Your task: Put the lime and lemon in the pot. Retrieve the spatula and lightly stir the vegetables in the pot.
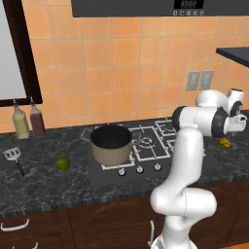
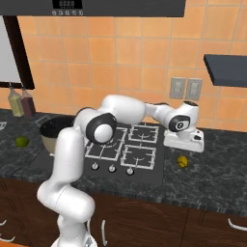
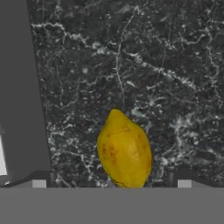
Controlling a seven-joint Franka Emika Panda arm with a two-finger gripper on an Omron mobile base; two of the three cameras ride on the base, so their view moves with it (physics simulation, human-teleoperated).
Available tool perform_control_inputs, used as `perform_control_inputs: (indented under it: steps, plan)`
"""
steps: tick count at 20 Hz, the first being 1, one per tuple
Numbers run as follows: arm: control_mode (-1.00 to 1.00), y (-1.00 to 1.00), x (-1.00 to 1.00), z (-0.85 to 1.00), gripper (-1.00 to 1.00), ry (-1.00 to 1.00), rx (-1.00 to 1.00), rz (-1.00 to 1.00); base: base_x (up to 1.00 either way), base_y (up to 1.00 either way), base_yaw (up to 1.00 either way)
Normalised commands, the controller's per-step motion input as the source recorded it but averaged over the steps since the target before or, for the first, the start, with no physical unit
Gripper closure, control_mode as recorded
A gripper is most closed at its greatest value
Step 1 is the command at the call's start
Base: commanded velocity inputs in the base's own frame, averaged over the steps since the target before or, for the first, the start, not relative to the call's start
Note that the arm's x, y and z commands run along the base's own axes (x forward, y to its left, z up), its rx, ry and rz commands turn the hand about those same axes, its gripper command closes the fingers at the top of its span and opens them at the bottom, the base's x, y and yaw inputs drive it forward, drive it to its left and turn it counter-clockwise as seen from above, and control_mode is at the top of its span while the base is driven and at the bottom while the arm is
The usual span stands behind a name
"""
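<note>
One yellow lemon [image 3: 124, 150], pointed, brown-speckled, lying on counter [image 3: 175, 65].

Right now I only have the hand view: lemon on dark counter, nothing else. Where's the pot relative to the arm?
Observer: The pot sits on the stove's front-left burner, well to the left of the gripper, which hangs over the lemon on the counter right of the stove.
Operator: Anything in the pot yet?
Observer: No. Its black inside looks bare in the left base view.
Operator: Lime?
Observer: The lime lies on the counter left of the pot, apart from it.
Operator: Spatula?
Observer: The spatula lies flat further left, near the two bottles by the wall.
</note>
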Motion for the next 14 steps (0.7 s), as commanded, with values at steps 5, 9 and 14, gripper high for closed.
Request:
perform_control_inputs:
  steps: [5,9,14]
  plan:
    - [-1.00,0.01,-0.02,-0.36,-1.00,0.00,-0.12,0.08,0.00,0.00,0.00]
    - [-1.00,0.26,-0.30,-0.14,-1.00,0.00,0.00,0.12,0.00,0.00,0.00]
    - [-1.00,0.08,-0.28,-0.19,-1.00,-0.03,-0.02,0.11,0.00,0.00,0.00]
